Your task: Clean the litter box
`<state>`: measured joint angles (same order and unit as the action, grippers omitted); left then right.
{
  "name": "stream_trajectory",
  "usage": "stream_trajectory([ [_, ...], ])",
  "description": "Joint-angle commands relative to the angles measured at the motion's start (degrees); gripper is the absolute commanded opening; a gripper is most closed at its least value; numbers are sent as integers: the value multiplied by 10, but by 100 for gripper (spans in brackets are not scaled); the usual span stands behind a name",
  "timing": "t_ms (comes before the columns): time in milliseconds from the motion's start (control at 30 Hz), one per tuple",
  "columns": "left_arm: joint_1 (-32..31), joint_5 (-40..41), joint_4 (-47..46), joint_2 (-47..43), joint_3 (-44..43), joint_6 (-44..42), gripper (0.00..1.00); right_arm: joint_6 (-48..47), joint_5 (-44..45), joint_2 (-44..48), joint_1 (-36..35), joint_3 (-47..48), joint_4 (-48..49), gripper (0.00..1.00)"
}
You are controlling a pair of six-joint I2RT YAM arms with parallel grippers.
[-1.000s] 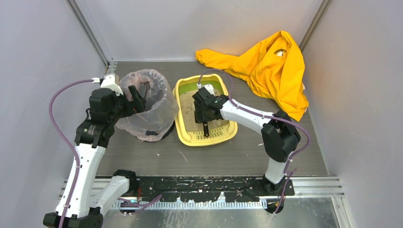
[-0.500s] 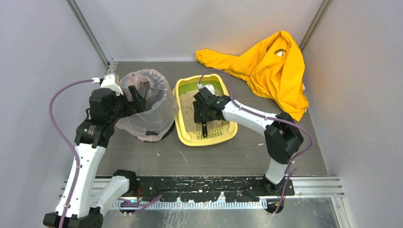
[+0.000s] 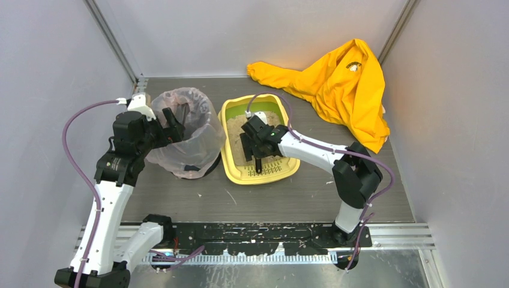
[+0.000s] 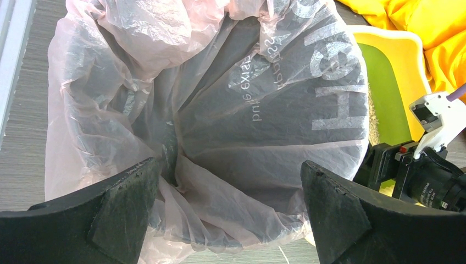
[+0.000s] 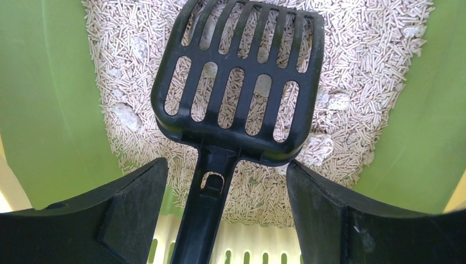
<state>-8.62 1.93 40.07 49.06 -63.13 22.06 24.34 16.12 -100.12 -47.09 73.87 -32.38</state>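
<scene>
From above, the litter box [image 3: 270, 172] sits mid-table with its slotted lip toward my bases. The lined bin [image 3: 195, 117] is just beside it on the left, and a yellow garment [image 3: 345, 84] lies behind it to the right. My right gripper [image 3: 257, 150] hangs over the litter and my left gripper [image 3: 173, 129] is at the bin's rim. The right arm is plainly the one nearer the box.

From my left wrist, my left fingers [image 4: 118, 212] are spread fully and hold nothing, with the bag's mouth below and between them. The box's yellow rim shows off to the right.

From my right wrist, the black scoop [image 5: 236, 71] lies on the litter with its head away from me. Its handle runs back and slightly left between my right fingers [image 5: 129, 217] and over the slotted lip. The jaws are well apart, with a gap on each side of the handle, so I grip nothing. I can't tell whether the handle rests on the lip or sits just clear of it.

The handle is a little left of centre and slightly aslant to my hand. Taking it should need only a plain squeeze, no turn of the wrist.
</scene>
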Motion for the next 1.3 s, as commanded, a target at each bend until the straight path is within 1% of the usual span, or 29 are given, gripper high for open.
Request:
stream_trajectory([
  [0, -1, -9, -5, -1, -6, -3, 100, 4, -2, 7, -2, -5, 25, 83],
  [67, -1, -7, -5, -2, -4, -3, 100, 6, -3, 2, -2, -8, 26, 78],
  [133, -1, -5, -6, -2, -3, -3, 100, 8, -6, 1, -2, -10, 29, 69],
  [200, -1, -5, -6, -4, -2, -2, 100, 10, -6, 2, -2, -8, 32, 57],
  [267, -1, -5, -7, -5, -1, -2, 100, 10, -4, 3, -2, -6, 31, 42],
  [300, -1, -5, -7, -5, -1, -2, 100, 10, -1, 4, -2, -4, 30, 37],
  [333, -1, -5, -7, -6, -2, -2, 100, 10, 4, 4, -2, -2, 30, 28],
  [367, -1, -5, -7, -6, -1, -2, 100, 10, 8, 5, -2, 0, 28, 23],
  [433, -1, -4, -7, -6, -1, -2, 100, 9, 16, 6, -2, 3, 23, 16],
  [600, -1, -5, -7, -7, 1, -2, 100, 9, 24, 24, -2, 11, 21, 3],
  [667, -1, -4, -7, -7, 1, -2, 100, 9, 31, 38, -2, 13, 18, 1],
  [967, -1, -14, -11, -8, 1, 3, 100, 6, 55, 103, -2, 20, 7, 1],
  [1100, -1, -17, -11, -6, 1, 5, 100, 13, 49, 137, -2, 14, -2, 1],
  [1167, -1, -32, -13, -8, 0, 9, 100, 16, 29, 165, 2, -7, 21, 1],
  [1267, -1, -82, -44, -19, 8, 20, 100, 44, -77, 210, 45, -64, 86, 1],
])
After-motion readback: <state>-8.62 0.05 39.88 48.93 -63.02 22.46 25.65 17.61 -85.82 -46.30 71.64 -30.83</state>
